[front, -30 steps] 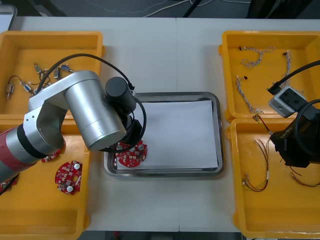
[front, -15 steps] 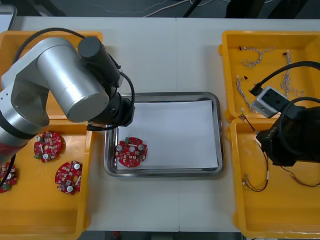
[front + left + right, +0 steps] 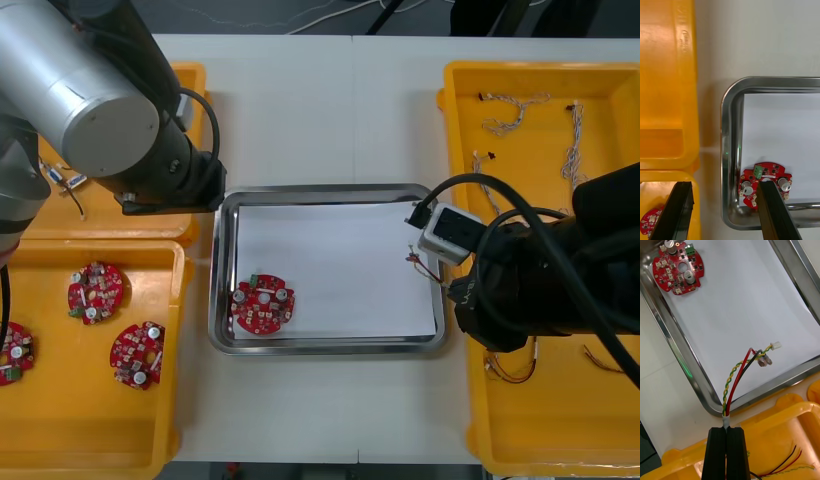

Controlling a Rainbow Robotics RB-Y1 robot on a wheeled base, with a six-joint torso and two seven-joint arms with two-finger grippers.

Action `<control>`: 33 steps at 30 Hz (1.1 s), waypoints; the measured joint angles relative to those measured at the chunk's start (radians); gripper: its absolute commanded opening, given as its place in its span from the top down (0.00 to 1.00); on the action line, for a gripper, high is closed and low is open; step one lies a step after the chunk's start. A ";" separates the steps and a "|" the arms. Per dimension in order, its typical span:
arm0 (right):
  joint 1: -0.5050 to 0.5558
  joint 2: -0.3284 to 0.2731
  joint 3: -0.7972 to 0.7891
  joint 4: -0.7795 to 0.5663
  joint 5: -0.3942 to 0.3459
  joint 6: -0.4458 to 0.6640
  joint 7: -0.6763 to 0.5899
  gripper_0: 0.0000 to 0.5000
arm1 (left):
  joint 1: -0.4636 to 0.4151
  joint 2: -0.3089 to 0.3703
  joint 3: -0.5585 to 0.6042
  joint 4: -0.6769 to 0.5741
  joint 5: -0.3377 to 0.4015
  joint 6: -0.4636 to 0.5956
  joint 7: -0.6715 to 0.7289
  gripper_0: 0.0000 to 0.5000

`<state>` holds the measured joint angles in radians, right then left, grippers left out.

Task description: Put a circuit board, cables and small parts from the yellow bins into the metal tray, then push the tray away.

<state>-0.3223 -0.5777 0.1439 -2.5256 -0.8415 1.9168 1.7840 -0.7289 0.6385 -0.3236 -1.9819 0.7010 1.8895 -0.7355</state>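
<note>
A round red circuit board [image 3: 262,306] [image 3: 678,272] [image 3: 765,180] lies on the white inside of the metal tray [image 3: 330,190], in its near left corner. My right gripper [image 3: 727,429] is shut on a red and yellow cable [image 3: 738,378] and holds it over the tray's right rim [image 3: 790,380]. The cable's free end [image 3: 413,258] hangs above the white sheet. My left gripper [image 3: 724,184] is open and holds nothing. It hovers above the tray's left rim [image 3: 727,150], next to the board. In the front view the left arm [image 3: 90,90] covers the far left bin.
Three more red boards [image 3: 95,290] lie in the near left yellow bin [image 3: 90,440]. White cables [image 3: 510,115] are in the far right bin. Red and yellow cables [image 3: 510,370] lie in the near right bin, partly under my right arm. A small metal part [image 3: 65,180] shows in the far left bin.
My left gripper let go of the board in the tray and drew back to the left and away. My right arm moved left from the near right bin to the tray's edge, carrying the cable.
</note>
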 measured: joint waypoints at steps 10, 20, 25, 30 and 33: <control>-0.086 0.000 0.189 0.082 0.051 -0.005 0.001 1.00 | 0.000 0.109 0.060 0.003 -0.041 0.014 0.000 0.00; -0.173 0.000 0.410 0.218 0.139 -0.170 0.034 1.00 | 0.037 0.153 0.230 0.098 -0.051 -0.086 -0.046 0.00; -0.205 0.000 0.492 0.287 0.180 -0.244 0.034 1.00 | 0.059 0.154 0.340 0.162 -0.051 -0.087 -0.296 0.00; -0.227 0.000 0.558 0.347 0.225 -0.302 0.077 1.00 | 0.059 0.154 0.416 0.243 -0.047 -0.087 -0.610 0.00; -0.240 0.000 0.596 0.375 0.242 -0.338 0.097 1.00 | 0.060 0.157 0.448 0.290 -0.047 -0.087 -0.663 0.00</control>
<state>-0.5622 -0.5777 0.7402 -2.1507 -0.5994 1.5790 1.8813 -0.6694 0.7958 0.1243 -1.6923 0.6539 1.8022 -1.3985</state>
